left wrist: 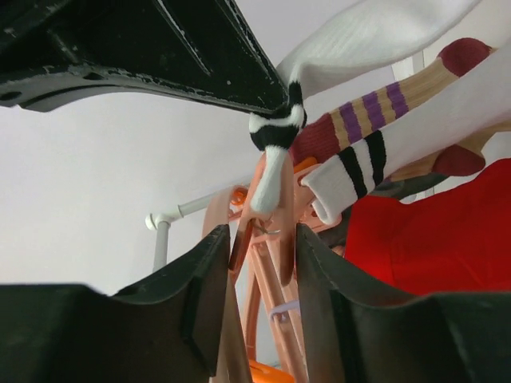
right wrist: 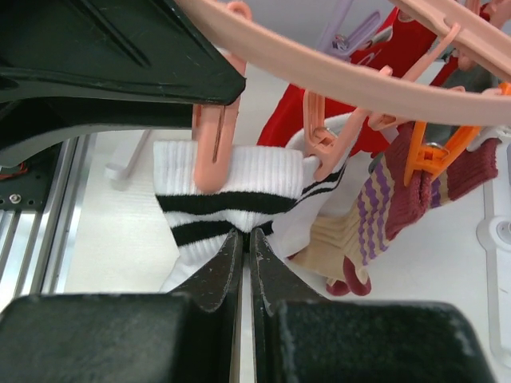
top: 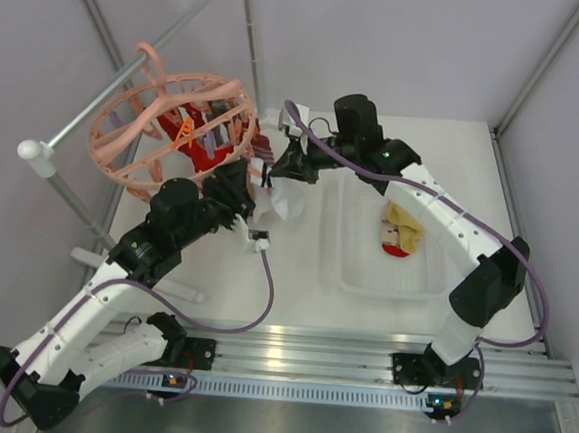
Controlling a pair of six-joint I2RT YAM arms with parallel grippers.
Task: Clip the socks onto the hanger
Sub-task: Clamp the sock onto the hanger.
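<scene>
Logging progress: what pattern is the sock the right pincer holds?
White sock with two black stripes, best in right wrist view.

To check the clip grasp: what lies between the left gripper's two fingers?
In the left wrist view, one peach clip of the hanger lies between the left gripper's fingers, just below a striped sock.

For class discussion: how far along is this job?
Done: red sock and purple-striped maroon sock hang on round peach-pink plastic hanger. In hand: right tool pinches white black-striped sock; left tool grips peach clip. Left: yellow and red socks in clear plastic tray.
</scene>
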